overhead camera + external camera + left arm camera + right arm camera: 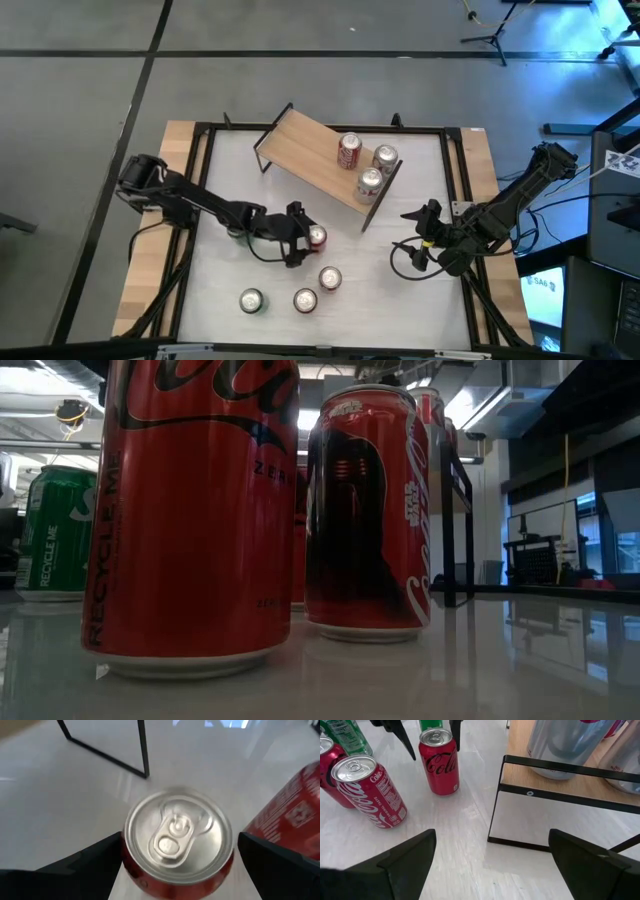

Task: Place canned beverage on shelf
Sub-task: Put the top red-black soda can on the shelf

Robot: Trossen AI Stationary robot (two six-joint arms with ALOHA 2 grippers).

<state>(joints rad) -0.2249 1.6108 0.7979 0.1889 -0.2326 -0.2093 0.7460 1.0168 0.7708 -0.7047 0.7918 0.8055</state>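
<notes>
Red can (317,237) upright on the white table (400,300), long axis vertical, straddled by the spread fingers of the left gripper (303,237) but not yet clamped, with the shelf (300,150) beyond it toward the table's far side. Right gripper (417,228) also open and empty, farther off near the shelf's end. Counted: three cans on the shelf, five on the table including the straddled one, two arms.

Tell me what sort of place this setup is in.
Probably a robotics lab or workshop: a white table framed in black metal stands on a grey concrete floor, with a tripod stand and a cluttered equipment bench nearby.
</notes>
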